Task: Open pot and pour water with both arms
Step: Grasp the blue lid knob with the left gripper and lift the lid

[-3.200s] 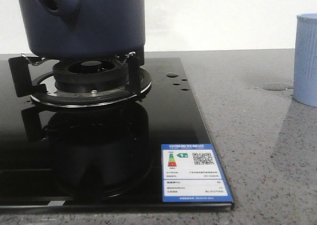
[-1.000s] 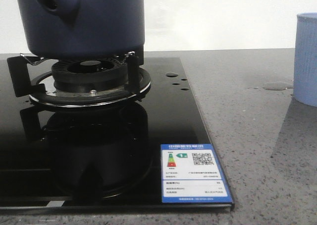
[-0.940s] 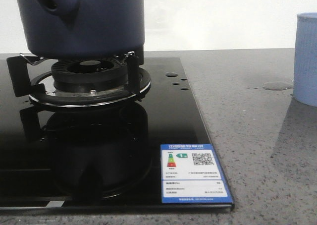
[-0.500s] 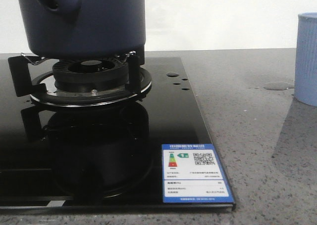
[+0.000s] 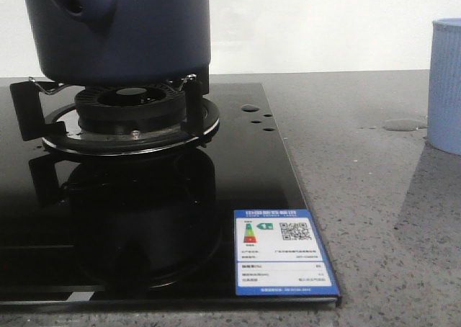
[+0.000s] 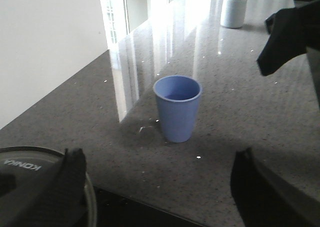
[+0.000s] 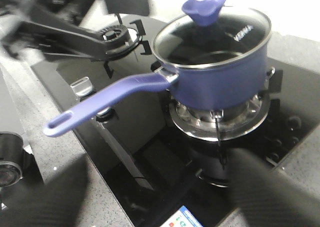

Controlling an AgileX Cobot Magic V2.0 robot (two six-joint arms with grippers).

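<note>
The dark navy pot [image 5: 137, 32] stands on the burner grate [image 5: 130, 118], its handle pointing toward the front camera. The right wrist view shows the pot [image 7: 225, 77] with its long handle [image 7: 105, 104] and a glass lid [image 7: 212, 34] with a blue knob [image 7: 207, 7] resting on it. My right gripper [image 7: 157, 197] hangs open well above the stove's front, apart from the pot. My left gripper [image 6: 160, 187] is open too, with one finger [image 6: 70, 182] over the lid's rim [image 6: 30, 162] and nothing between its fingers.
A light blue cup [image 6: 177, 109] stands upright on the grey counter to the right of the stove [image 5: 245, 168], with a small water puddle [image 5: 403, 124] beside it. A white jar [image 6: 235, 7] sits far back. A second burner [image 7: 117, 34] lies beyond the pot.
</note>
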